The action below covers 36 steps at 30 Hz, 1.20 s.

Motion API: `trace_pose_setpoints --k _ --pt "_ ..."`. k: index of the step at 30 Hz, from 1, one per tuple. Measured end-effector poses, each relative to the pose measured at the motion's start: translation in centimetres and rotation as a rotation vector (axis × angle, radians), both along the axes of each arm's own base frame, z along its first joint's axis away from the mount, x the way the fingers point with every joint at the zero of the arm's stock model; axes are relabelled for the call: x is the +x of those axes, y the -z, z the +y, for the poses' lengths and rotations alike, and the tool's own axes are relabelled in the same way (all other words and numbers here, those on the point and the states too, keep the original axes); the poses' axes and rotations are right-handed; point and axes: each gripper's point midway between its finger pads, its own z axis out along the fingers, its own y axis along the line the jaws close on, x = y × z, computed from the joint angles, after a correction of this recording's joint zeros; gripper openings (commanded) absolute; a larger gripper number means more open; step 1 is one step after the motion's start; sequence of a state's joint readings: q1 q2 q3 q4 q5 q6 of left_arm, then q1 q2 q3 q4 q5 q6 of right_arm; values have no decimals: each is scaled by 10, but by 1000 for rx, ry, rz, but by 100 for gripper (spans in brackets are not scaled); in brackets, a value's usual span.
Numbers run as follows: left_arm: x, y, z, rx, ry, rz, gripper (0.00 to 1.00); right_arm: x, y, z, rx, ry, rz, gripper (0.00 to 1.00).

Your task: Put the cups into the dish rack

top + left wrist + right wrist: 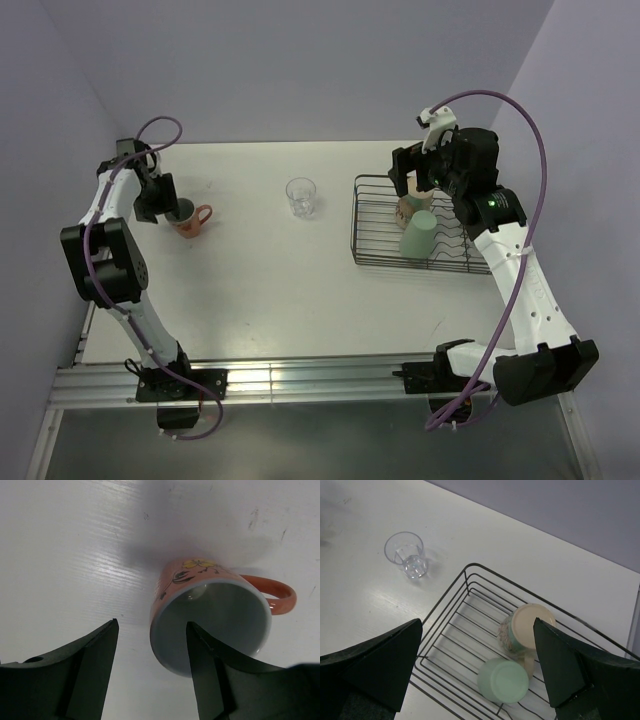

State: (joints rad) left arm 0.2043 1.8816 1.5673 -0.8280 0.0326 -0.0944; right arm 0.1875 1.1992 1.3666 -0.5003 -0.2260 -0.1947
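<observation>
A pinkish mug [190, 218] with a flower print stands upright at the table's left. In the left wrist view the mug [215, 615] shows its open mouth. My left gripper [168, 206] [152, 623] is open, with one finger over the mug's mouth and the other outside its wall. The black wire dish rack [353, 225] [441, 611] holds a cream patterned mug [408, 207] [530, 625] and a green tumbler [418, 236] [504, 681], both upside down. My right gripper [412, 185] [478, 622] is open and empty above them. A clear glass [300, 196] [404, 554] stands mid-table. The other cups are out of the left wrist view.
Purple walls close in the table at the back and on both sides. The arm bases and a metal rail [300, 380] run along the near edge.
</observation>
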Motion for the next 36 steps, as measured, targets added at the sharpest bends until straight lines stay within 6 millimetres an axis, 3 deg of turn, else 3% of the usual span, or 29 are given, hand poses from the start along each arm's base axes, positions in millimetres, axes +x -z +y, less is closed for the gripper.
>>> trace_pose_setpoints --k 4,9,13,18,22,33,36 --pt "2 12 1 -2 2 18 57 0 3 0 0 0 6 100" --pt "8 22 0 -12 4 23 47 0 25 1 4 0 45 100" --pt "10 25 -3 -27 9 18 30 -3 44 3 13 -3 94 100" --pt "11 26 -5 -37 11 11 18 -4 43 10 48 -24 101 100" --pt "12 28 -6 -39 19 5 0 -6 42 17 93 -43 116 100" --pt "16 23 -16 -73 58 -30 0 -16 29 44 262 -125 164 100" --pt "16 -3 -27 -72 124 -120 0 -20 14 54 325 -163 170 100"
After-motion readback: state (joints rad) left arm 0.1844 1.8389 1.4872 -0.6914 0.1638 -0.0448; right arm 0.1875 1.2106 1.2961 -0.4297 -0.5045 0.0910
